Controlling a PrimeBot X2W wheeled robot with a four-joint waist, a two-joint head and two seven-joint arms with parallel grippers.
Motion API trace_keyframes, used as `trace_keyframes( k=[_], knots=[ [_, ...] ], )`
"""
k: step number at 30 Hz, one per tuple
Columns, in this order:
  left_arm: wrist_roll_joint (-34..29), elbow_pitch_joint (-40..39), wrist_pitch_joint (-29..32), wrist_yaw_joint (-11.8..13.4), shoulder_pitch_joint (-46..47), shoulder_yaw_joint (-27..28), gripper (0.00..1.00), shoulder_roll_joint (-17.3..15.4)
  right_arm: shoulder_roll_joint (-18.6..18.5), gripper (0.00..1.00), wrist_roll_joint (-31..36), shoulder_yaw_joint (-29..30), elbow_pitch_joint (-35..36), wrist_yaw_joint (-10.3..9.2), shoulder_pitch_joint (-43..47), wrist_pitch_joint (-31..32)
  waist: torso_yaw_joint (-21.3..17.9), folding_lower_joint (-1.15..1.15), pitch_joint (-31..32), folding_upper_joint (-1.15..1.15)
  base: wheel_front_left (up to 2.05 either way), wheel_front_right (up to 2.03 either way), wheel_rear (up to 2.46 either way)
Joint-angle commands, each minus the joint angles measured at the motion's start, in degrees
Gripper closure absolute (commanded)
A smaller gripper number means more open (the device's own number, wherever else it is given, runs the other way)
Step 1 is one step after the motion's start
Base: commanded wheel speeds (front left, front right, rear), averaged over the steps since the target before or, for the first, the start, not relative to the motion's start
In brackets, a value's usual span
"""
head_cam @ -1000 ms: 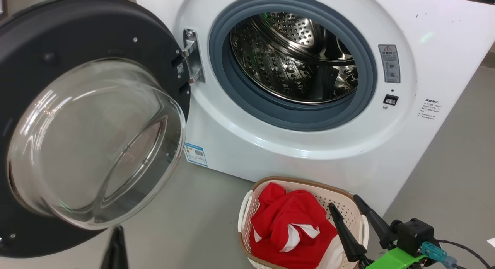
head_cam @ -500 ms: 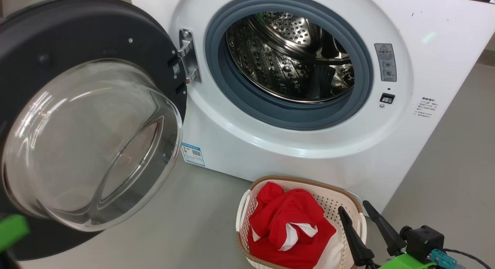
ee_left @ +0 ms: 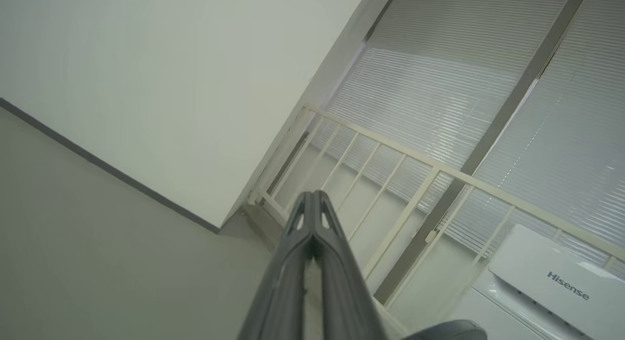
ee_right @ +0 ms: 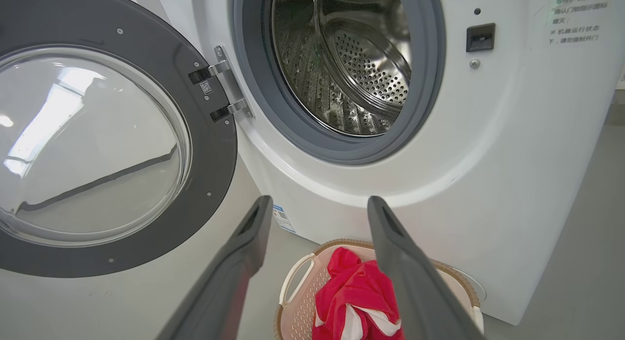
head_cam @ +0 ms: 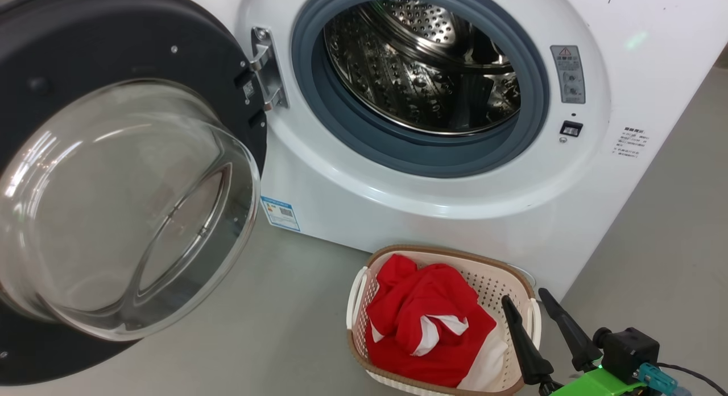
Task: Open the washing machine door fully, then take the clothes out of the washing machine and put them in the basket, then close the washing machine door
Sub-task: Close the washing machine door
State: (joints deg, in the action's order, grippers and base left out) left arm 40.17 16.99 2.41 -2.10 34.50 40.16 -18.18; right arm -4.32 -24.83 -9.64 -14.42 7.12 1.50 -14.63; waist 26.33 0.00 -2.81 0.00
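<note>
2 sets of fingers: left fingers (ee_left: 293,262) clenched tight on nothing, right fingers (head_cam: 520,339) (ee_right: 405,266) spread wide and empty.
Left aim: pointing at a pale wall corner and a cream railing (ee_left: 390,154).
Right aim: up by the basket's right rim, tips toward the machine front.
Washing machine door (head_cam: 216,77) (ee_right: 210,149): wide open on its hinge, left of the opening, glass bowl bulging out.
Washing machine (head_cam: 398,214) (ee_right: 488,159): grey ring and steel drum (head_cam: 421,66) on show.
Clothes (head_cam: 426,328) (ee_right: 356,291): red-and-white bundle, heaped inside the basket.
Basket (head_cam: 449,254) (ee_right: 293,281): on the grey floor (head_cam: 273,328), right at the machine's foot, below the opening.
</note>
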Motion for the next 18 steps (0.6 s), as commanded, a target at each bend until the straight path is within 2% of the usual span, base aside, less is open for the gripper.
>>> trace_keyframes(
  k=[1, 5, 11, 18],
  knots=[
    [0.63, 0.27, 2.35, 0.15, 1.42, 0.93, 1.0, -4.73, 0.06, 0.0, 0.41, -0.77, 1.52, 0.36, -2.04, -0.37, -0.04, 0.0, -0.41, 0.0, 0.0, 0.0, 0.0],
    [2.25, 7.4, 11.13, 0.4, 2.54, 0.61, 1.0, -10.7, 0.38, 0.0, 0.43, -0.06, 1.74, 0.36, -2.48, -0.37, -0.27, 0.0, -1.14, 0.0, 0.0, 0.0, 0.0],
    [4.86, 14.48, 27.36, -1.0, 3.07, -2.96, 1.0, -16.89, 0.61, 0.0, 0.63, 0.4, 1.88, 0.36, -2.86, -0.37, -0.18, 0.0, -1.63, 0.0, 0.0, 0.0, 0.0],
    [7.87, 16.46, 40.58, -1.87, 2.29, -4.98, 1.0, -20.33, 0.76, 0.0, 0.49, -0.12, 1.76, 0.36, -3.65, -0.37, -0.71, 0.0, -1.79, 0.0, 0.0, 0.0, 0.0]
  ],
)
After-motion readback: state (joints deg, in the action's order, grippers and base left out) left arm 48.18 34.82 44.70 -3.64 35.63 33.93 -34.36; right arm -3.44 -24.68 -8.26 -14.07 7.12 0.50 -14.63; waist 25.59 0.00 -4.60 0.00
